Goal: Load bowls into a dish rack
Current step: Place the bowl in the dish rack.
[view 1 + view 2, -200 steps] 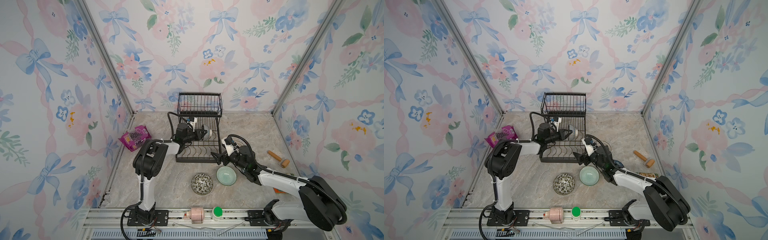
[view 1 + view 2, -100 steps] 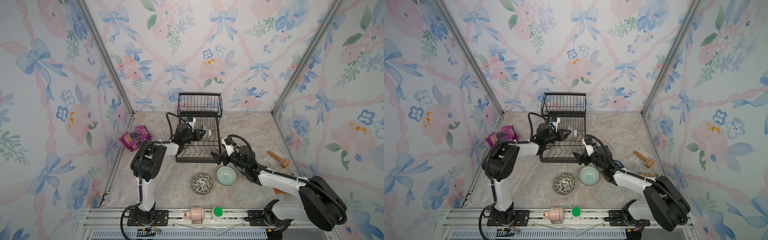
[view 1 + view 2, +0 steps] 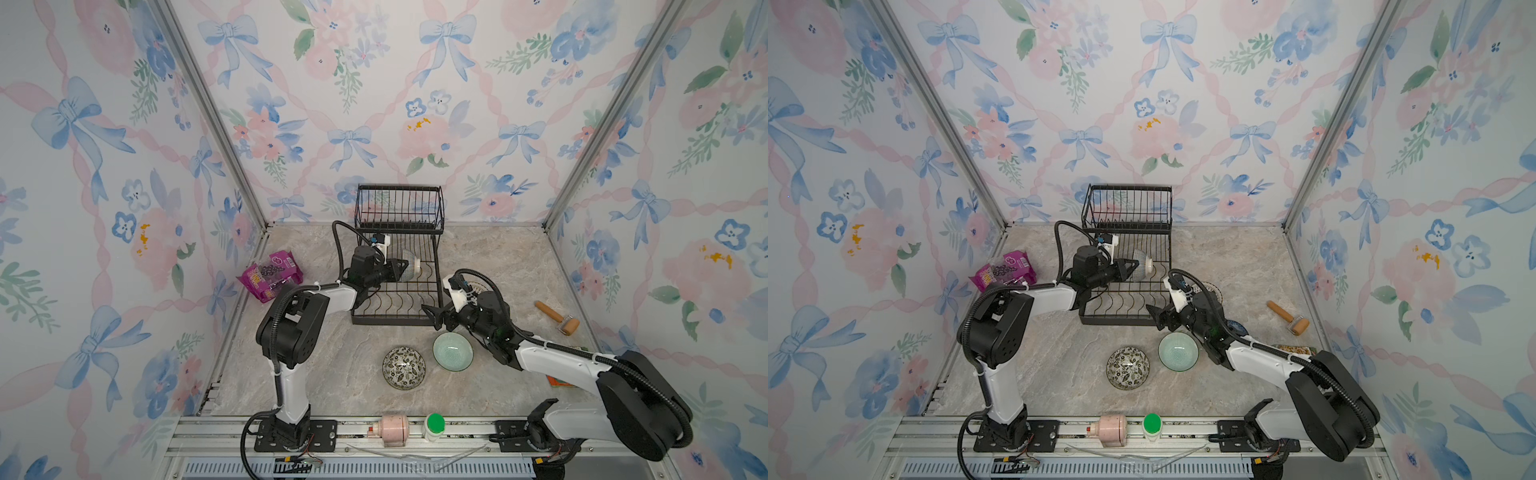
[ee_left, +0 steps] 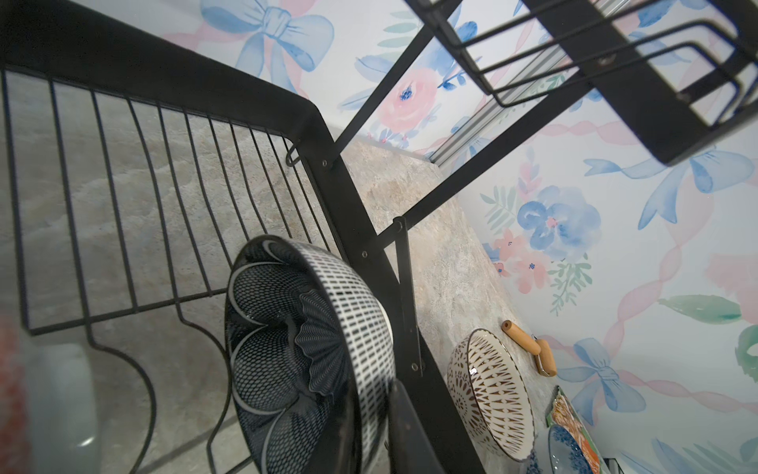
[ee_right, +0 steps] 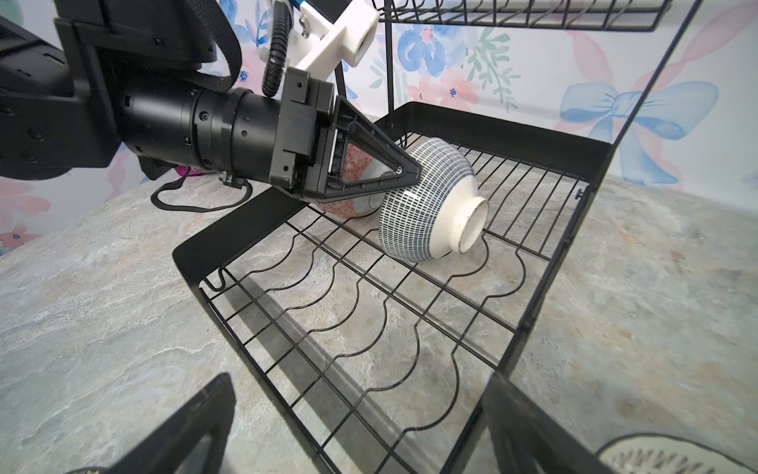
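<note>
The dish rack [image 3: 397, 321] is seen at back centre of the table [image 3: 332, 357], with the slotted tier low in front and the railed basket tier raised at the rear. One dashed bowl [image 5: 426, 205], white outside with dark dashes and a dark petal pattern inside, is lodged on its side toward the rear of the slotted tier, foot pointed away from the left gripper [image 5: 404, 176]. The left gripper is placed at that bowl's rim with jaws narrow; whether the rim is clamped or freed cannot be told. A pink-red bowl [image 5: 348, 201] is glimpsed behind the fingers, also in the slotted tier and mostly hidden.

The right gripper [image 3: 432, 318] is held at the rack's front right corner, jaws spread wide with nothing between them. A mint bowl [image 3: 453, 352] is found upright on the table just below it, and a floral bowl [image 3: 404, 368] just beside that. A lattice bowl [image 4: 488, 394] and a blue bowl [image 4: 568, 449] are seen on the table right of the rack. A roller [image 3: 555, 316] is noted near the right wall and a purple packet [image 3: 270, 276] near the left wall.
</note>
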Available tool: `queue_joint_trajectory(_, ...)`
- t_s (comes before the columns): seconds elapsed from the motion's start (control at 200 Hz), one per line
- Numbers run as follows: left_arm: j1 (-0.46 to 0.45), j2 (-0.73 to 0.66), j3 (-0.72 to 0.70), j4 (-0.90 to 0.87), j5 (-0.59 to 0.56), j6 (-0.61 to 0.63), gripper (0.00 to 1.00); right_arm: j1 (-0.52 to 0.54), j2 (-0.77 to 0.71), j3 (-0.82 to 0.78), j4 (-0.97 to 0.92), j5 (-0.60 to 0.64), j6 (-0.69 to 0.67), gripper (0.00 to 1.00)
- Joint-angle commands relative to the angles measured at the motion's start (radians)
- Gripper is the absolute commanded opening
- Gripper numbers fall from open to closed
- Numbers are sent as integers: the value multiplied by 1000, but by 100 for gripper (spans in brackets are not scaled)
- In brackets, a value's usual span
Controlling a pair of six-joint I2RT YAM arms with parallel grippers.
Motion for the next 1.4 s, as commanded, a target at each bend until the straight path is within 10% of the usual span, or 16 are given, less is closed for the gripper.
queue_joint_trajectory(0.0, -6, -43, -17, -17, -21, 43, 19, 18, 9, 12, 28, -13, -20, 96)
queue_joint_trajectory(1.395, -23, -213, -177, -44, -61, 52, 23, 18, -1, 13, 15, 6, -17, 96)
